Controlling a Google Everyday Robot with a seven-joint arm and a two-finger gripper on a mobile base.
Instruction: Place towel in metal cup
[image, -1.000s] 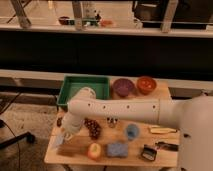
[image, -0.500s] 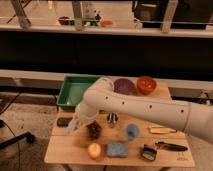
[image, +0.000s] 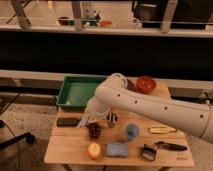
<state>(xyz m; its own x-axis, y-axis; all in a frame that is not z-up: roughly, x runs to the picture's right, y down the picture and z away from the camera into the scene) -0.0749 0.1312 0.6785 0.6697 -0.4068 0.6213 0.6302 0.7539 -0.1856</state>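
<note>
My gripper (image: 89, 116) hangs at the end of the white arm over the left part of the wooden table (image: 70, 147). It is shut on the towel (image: 83, 121), a pale cloth that dangles from it just above the tabletop. The metal cup (image: 112, 119) stands upright a short way to the right of the gripper, small and silvery with a dark inside. The arm's forearm crosses above and behind the cup.
A green tray (image: 75, 92) sits at the back left and a red bowl (image: 146, 84) at the back right. On the table are dark grapes (image: 93, 130), a blue cup (image: 131, 131), a blue sponge (image: 117, 149), an orange fruit (image: 93, 150), a flat black object (image: 67, 121) and black tools (image: 169, 146).
The arm has swung up and to the right from the table's left edge, carrying the pale cloth closer to the metal cup.
</note>
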